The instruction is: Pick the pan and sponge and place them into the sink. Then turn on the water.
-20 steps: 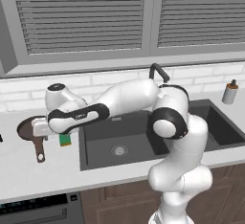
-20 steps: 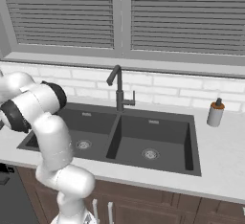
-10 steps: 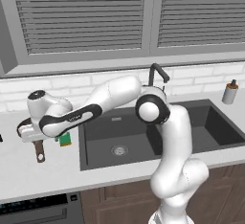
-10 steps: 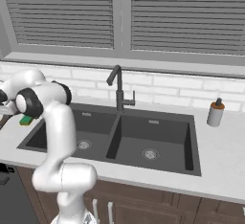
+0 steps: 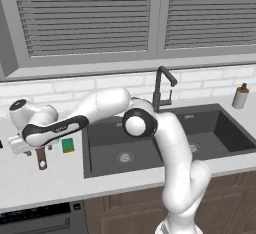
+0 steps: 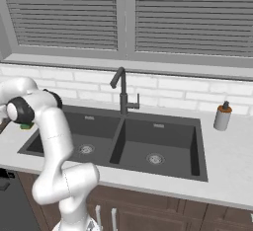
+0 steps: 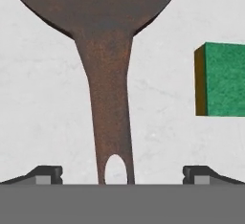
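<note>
2 dark fingertips (image 7: 48, 173) of the gripper (image 7: 122, 173) spread wide at frame bottom, straddling the rusty pan (image 7: 103, 31) handle from upper centre; green sponge (image 7: 222, 79) right. Likely risks: grabbing handle's far end, pan tipping or twisting; nudging sponge.

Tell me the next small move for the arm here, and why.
Probably lower the open pincer straight down over the pan handle, then close. In the hand view the handle runs between the two spread fingertips, which have not closed on it, and the sponge lies apart to one side.
</note>
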Controlling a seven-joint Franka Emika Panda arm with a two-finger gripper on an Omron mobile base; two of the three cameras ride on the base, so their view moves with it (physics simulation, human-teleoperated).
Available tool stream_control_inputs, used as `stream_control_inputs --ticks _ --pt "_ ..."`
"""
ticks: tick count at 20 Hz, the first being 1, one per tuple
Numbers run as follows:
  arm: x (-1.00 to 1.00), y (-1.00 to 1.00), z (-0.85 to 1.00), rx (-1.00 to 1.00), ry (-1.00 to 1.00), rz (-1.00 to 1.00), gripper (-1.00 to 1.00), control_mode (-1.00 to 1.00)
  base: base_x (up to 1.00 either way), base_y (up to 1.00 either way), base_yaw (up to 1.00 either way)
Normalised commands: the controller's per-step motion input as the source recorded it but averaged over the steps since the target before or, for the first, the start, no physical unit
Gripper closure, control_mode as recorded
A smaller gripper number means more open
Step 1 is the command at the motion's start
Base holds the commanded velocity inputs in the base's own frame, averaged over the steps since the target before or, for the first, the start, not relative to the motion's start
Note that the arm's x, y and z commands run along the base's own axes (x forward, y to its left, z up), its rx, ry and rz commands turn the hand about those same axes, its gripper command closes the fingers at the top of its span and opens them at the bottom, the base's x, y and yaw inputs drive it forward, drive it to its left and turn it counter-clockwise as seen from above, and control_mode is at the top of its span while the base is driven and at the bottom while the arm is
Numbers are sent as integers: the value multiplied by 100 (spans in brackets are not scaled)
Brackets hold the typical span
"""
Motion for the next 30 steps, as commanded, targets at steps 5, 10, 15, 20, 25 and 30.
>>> stream_control_inputs --ticks 5,10,15,20,25,30 --pt "1 -7 -50 0 -5 3 -100 -100 0 0 0" --pt "1 -23 -28 2 -8 4 -100 -100 0 0 0" --pt "17 -13 -18 1 -5 4 -100 -100 0 0 0" --pt "31 -2 -23 0 -5 3 -100 -100 0 0 0" --pt "40 3 -17 0 -6 0 -100 -100 0 0 0" --pt "19 6 -18 0 -7 0 -100 -100 0 0 0"
